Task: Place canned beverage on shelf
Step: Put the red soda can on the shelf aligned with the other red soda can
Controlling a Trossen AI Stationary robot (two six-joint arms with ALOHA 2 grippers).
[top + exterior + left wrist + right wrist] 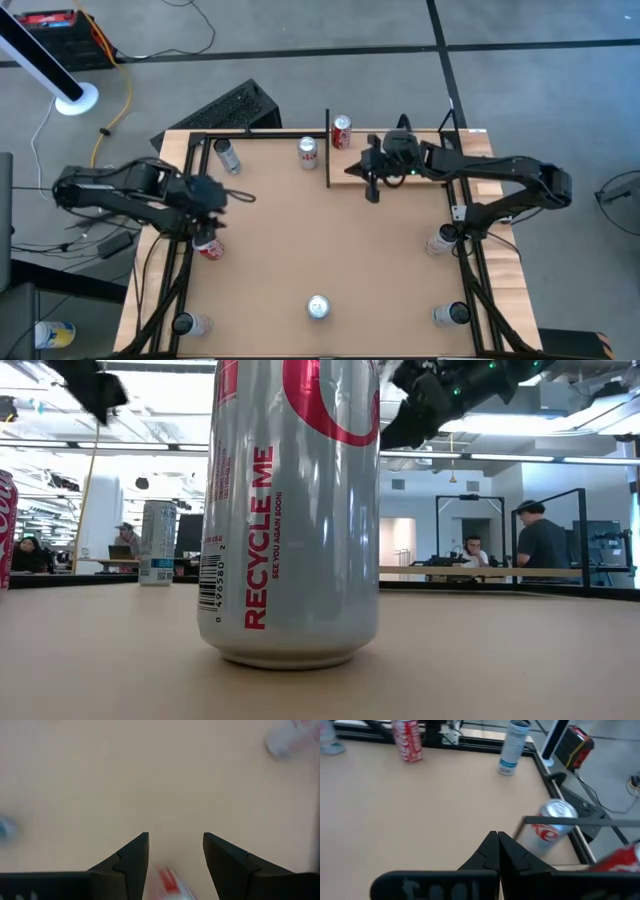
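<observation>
A silver can with red print [318, 307] stands upright on the table near its front edge, and it fills the low view [290, 510]. The pale shelf plank [352, 171] lies at the far right, with its thin black bar [328, 150] at its left end. My right gripper [373, 190] is shut and empty over the plank's left end. My left gripper [218, 220] hovers open and empty at the table's left. A red can [208, 245] stands by the left edge and shows blurred below the open fingers in the left wrist view [167, 882].
A red can [341, 132] stands just right of the bar, and a silver can [308, 152] just left of it. A slim silver-blue can [227, 155] stands at the far left. Clear bottles stand at the right edge [443, 238] and at both front corners. People sit beyond the table.
</observation>
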